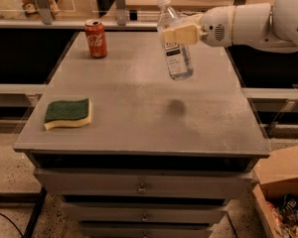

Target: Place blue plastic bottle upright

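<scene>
the hand (181, 33) grasps the blue plastic bottle (178, 61) below its neck, cap up, slightly tilted, above the bench (129, 118). level the base, lower straight down, release only after full contact.

Pincer (178, 32) aloft, upper right, seemingly closed

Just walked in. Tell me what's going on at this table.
The robot's gripper is shut on the blue plastic bottle near its neck and holds it above the table, cap up, slightly tilted, not yet set down. A red can stands at the back left; a sponge lies front left.
</scene>
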Robot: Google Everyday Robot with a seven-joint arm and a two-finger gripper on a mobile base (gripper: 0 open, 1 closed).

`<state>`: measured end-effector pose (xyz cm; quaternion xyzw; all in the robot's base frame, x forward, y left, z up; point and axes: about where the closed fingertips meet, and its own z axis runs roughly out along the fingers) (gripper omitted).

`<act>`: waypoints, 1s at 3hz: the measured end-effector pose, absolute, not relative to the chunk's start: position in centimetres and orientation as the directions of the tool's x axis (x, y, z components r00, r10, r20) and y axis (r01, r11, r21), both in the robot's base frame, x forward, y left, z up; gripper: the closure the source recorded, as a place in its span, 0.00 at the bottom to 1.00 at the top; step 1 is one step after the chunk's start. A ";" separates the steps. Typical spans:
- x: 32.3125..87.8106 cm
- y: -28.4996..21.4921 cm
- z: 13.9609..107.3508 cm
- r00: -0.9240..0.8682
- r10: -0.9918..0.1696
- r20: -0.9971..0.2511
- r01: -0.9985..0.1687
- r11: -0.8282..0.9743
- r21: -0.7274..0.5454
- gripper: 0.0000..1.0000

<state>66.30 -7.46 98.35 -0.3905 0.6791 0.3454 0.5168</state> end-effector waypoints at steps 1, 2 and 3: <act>66.2 -7.3 98.3 -0.153 -0.168 -0.974 -0.890 0.452 0.061 1.00; 65.6 -8.0 98.4 -0.093 -0.112 -0.989 -0.894 0.446 0.034 1.00; 64.6 -8.9 98.5 -0.015 -0.031 -0.999 -0.900 0.436 0.000 1.00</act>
